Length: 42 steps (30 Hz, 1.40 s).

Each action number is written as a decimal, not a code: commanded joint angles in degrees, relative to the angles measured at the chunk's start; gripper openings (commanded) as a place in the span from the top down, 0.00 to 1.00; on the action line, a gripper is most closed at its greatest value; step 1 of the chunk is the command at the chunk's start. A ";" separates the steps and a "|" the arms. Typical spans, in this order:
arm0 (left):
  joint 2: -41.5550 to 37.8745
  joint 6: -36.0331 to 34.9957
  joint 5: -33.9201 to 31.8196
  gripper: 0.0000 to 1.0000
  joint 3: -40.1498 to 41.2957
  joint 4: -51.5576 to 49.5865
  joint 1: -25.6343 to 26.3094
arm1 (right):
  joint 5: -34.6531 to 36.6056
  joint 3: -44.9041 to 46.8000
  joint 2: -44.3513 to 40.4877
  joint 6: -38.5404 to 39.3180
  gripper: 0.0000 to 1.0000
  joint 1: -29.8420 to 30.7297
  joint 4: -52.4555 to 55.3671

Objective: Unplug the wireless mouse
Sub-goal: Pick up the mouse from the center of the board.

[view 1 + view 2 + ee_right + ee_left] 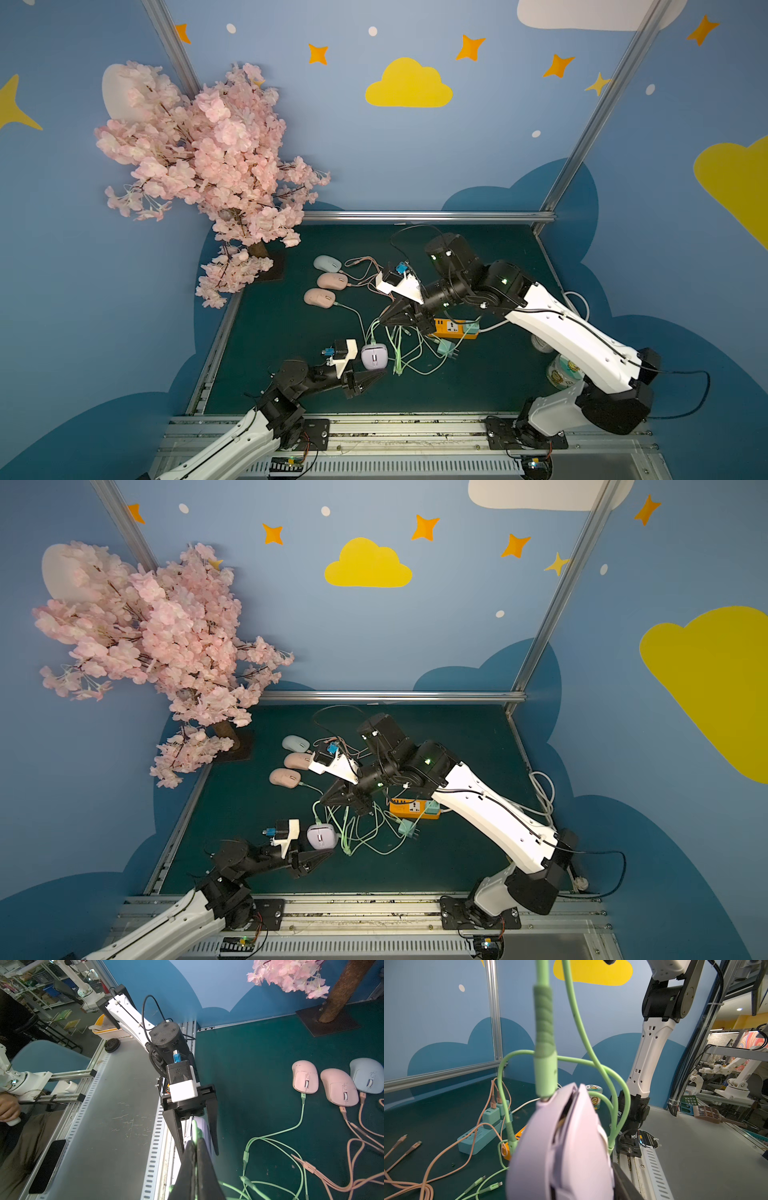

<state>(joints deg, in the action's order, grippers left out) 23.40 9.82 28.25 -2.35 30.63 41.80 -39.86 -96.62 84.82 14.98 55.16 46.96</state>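
**A:** Where is the lilac plastic wireless mouse [375, 356]?

**B:** Taking the table as a clock face in a top view, with 12 at the back wall, it is a little toward 6 o'clock from the middle. The left gripper [374, 376] grasps it, black fingers [212, 1126] against both flanks. I cannot tell whether it rests on the mat or hangs just above it.

**A:** Is it unplugged?

**B:** Not yet. The left wrist view shows the pale green rubber charging cable [544, 1022] with its plug seated in the mouse's nose. At 12 o'clock from the mouse, the right gripper [384, 320] is clenched on that cable, near the plug.

**A:** What is left, then?

**B:** I judge both holds are made and only the pull remains. Plug and mouse must come apart straight along the socket.

**A:** And around it?

**B:** Loose green cable ends lie at 3 o'clock from the mouse. An orange and teal power strip [453, 328] sits at 2 o'clock. At 10 o'clock two pink plastic mice [320, 297] and a grey-blue plastic mouse [327, 263] form a row, with cables at their noses.

**A:** The surface?

**B:** It is a dark green matte tabletop [270, 374] edged by aluminium rails. A pink artificial blossom tree [199, 145] stands at the 10 o'clock corner and a printed paper cup [561, 372] at the 4 o'clock edge.

**A:** The room?

**B:** Blue walls painted with yellow clouds and orange stars.
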 commanded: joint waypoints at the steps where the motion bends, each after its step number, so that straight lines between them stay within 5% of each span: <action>1: -0.12 -0.40 -0.04 0.47 -0.13 -0.05 0.26 | -0.47 -2.25 0.74 -0.92 1.00 -0.22 -1.89; 10: 0.07 -0.81 0.12 0.64 -1.03 -1.88 0.41 | 2.44 -1.70 1.34 -1.92 1.00 -0.48 -3.59; 15: 0.07 -0.94 -0.55 0.64 -1.14 -2.31 0.40 | 6.07 -0.06 0.60 -4.31 1.00 -0.93 -5.90; 18: -0.58 -1.76 -1.83 0.64 -2.31 -5.69 0.39 | 16.88 3.41 -0.96 -9.92 0.54 -0.93 -9.85; 19: -1.04 -2.35 -3.17 0.64 -2.97 -8.37 0.40 | 18.62 4.85 -1.58 -10.41 0.48 -1.06 -10.65; 29: -5.86 -2.23 -23.50 0.64 -3.90 -19.68 0.08 | 6.94 21.26 -4.29 -24.57 0.49 -2.51 -24.53; 34: -5.36 -2.00 -22.28 0.63 -3.36 -18.34 -0.05 | 4.27 22.30 -0.71 -29.74 0.56 -2.43 -28.91; 42: -4.00 -2.00 -21.92 0.63 -3.45 -17.89 -0.16 | 11.81 13.69 7.55 -32.94 0.60 -0.71 -23.82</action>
<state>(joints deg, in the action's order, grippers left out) 19.42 7.92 6.63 -4.71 11.73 41.89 -31.59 -79.48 90.89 -16.14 53.36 21.85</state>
